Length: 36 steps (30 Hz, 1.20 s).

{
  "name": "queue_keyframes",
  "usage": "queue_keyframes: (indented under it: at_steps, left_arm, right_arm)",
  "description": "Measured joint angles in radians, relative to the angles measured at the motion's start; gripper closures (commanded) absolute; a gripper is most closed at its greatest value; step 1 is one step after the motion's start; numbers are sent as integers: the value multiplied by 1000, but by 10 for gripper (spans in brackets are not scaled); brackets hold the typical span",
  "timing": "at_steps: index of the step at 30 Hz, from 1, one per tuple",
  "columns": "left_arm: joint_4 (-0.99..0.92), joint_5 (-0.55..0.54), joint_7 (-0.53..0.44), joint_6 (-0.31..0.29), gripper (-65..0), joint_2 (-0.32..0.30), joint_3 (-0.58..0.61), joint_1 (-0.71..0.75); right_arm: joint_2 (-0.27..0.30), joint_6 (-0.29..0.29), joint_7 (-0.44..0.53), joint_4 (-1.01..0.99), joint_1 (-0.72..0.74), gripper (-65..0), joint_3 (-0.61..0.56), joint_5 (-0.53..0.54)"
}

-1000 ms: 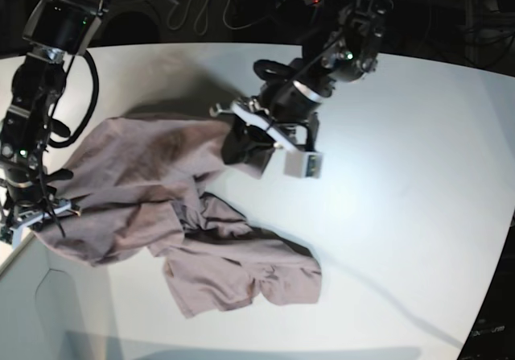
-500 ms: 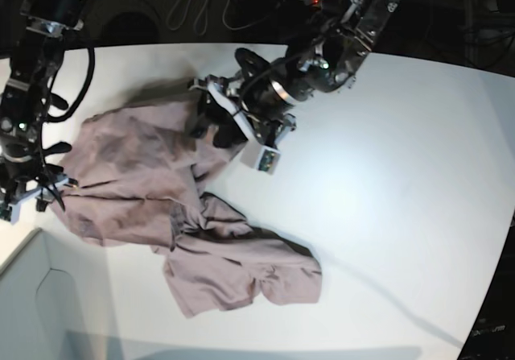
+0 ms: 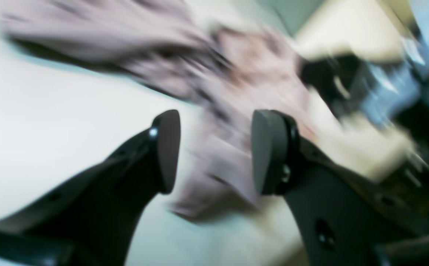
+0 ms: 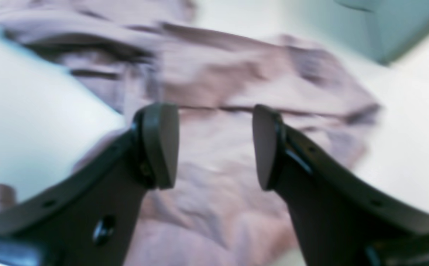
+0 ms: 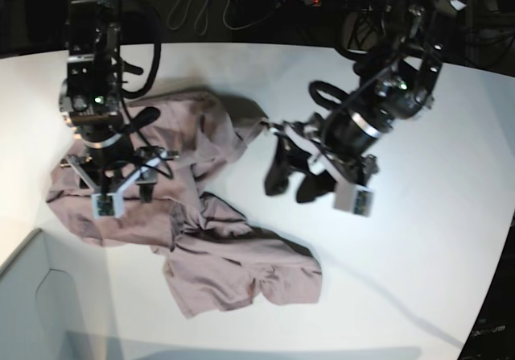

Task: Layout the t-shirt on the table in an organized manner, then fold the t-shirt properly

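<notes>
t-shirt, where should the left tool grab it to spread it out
Judging from the base view, the loose corner of the t-shirt nearest the left tool looks best: it juts out alone onto the bare table. Come from above on the table side, pinching the edge; the bunched middle would lift several layers.

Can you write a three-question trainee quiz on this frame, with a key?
1. True or false: the t-shirt lies flat and smoothed out on the table.
2. Which gripper hangs over bare tabletop beside the shirt? A) left gripper B) right gripper
3. Fill in: both grippers' jaws stand ____, with no cloth between them.

Key: 1 false, it is crumpled and bunched; 2 A; 3 open.
</notes>
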Motion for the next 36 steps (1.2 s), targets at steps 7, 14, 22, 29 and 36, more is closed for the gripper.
queue_keyframes:
  at_steps: [7,14,22,29,36]
  left_arm:
    - [-186,3,7,-2,-304,55,-267,-116]
    - [-382,9,6,-2,-467,56,-280,-211]
    - [-518,8,-6,-3,-532,57,-357,-247]
    - [-566,11,-5,5,-532,59,-404,-249]
    - [-605,10,-4,4,-533,153,-400,-267]
  right_arm:
    - [-25,0,11,-191,63,-326,-141,6]
    - [-25,0,10,-423,103,-327,-194,6]
    - [22,11,107,-515,102,-307,-196,19]
    - [97,14,165,-473,18,0,-189,23]
    - [145,8,42,-262,-145,0,-185,0]
